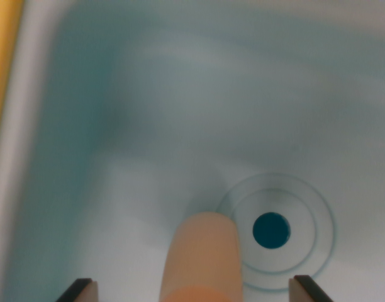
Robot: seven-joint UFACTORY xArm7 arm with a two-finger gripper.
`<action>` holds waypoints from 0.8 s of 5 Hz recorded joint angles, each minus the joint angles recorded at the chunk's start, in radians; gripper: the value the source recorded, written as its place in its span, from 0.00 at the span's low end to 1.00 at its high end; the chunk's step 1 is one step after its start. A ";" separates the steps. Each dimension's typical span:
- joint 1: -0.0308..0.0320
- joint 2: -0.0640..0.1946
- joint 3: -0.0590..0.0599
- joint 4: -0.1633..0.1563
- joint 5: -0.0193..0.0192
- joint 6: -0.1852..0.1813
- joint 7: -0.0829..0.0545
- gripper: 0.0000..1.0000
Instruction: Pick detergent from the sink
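The detergent [204,258] is showing as a pale peach, rounded shape, soft-edged and blurred, rising from the bottom edge of the wrist view and ending in a smooth domed top. A slightly deeper orange band is crossing its lowest visible part. It is sitting inside the sink [66,189], a pale blue-white basin, just to the wrist view's left of the dark teal drain hole [271,230] and overlapping the outer ring around it. Whether it is standing or lying cannot be told.
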 joint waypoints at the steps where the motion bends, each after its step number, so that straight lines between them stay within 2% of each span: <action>1: -0.0011 0.001 -0.002 -0.013 0.0007 -0.014 -0.006 0.00; 4: -0.0018 0.002 -0.003 -0.021 0.0011 -0.023 -0.010 0.00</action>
